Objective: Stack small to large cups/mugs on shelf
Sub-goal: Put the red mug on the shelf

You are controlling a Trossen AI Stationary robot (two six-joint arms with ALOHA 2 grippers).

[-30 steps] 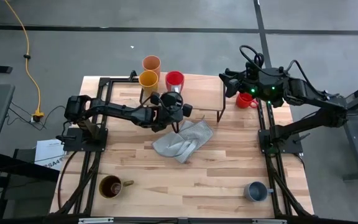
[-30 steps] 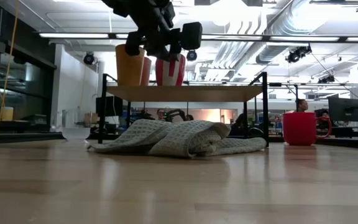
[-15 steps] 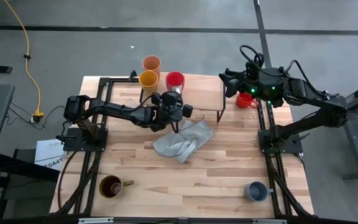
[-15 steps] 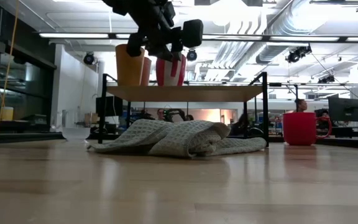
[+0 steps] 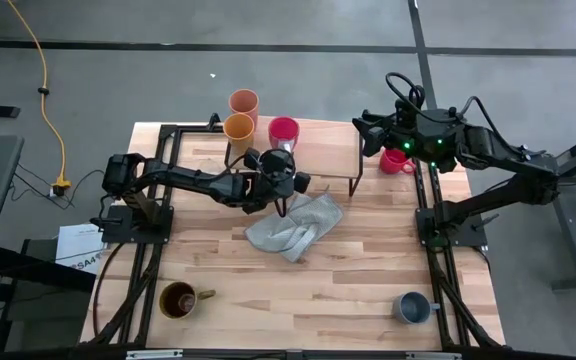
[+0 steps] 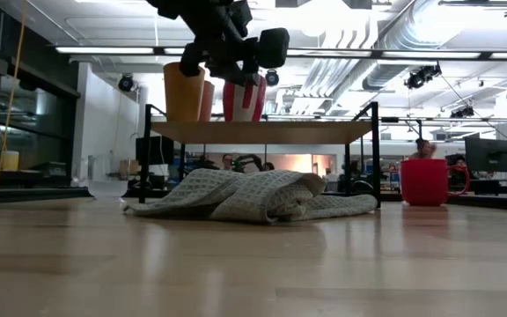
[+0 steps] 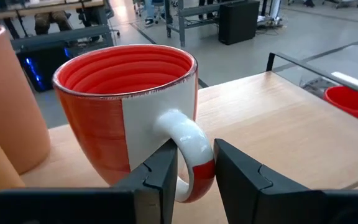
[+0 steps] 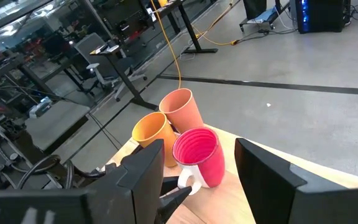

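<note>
On the shelf (image 5: pixel 318 150) stand a peach tumbler (image 5: pixel 244 102), a yellow tumbler (image 5: pixel 238 127) and a red-and-white mug (image 7: pixel 126 109), in a group at its left end. My left gripper (image 7: pixel 194 177) comes from the table's near side at shelf height and is shut on that mug. My right gripper (image 8: pixel 199 186) hangs open and high above the table's far right, holding nothing. A second red mug (image 5: pixel 396 160) stands on the table right of the shelf. A brown mug (image 5: pixel 178 298) and a grey-blue mug (image 5: pixel 411 307) stand near the front edge. My left gripper pinches the red-and-white mug's white handle (image 7: pixel 188 140) between its two fingers (image 7: pixel 160 177), at the loop's lower half. The fingers come almost level from the table's near side. The mug is upright, its base at the top of the shelf board (image 6: pixel 262 131).
A crumpled grey cloth (image 5: pixel 293 225) lies on the table just in front of the shelf. The shelf's right half (image 7: pixel 278 124) is bare board. Black frame rails run along both sides of the table (image 5: pixel 298 280).
</note>
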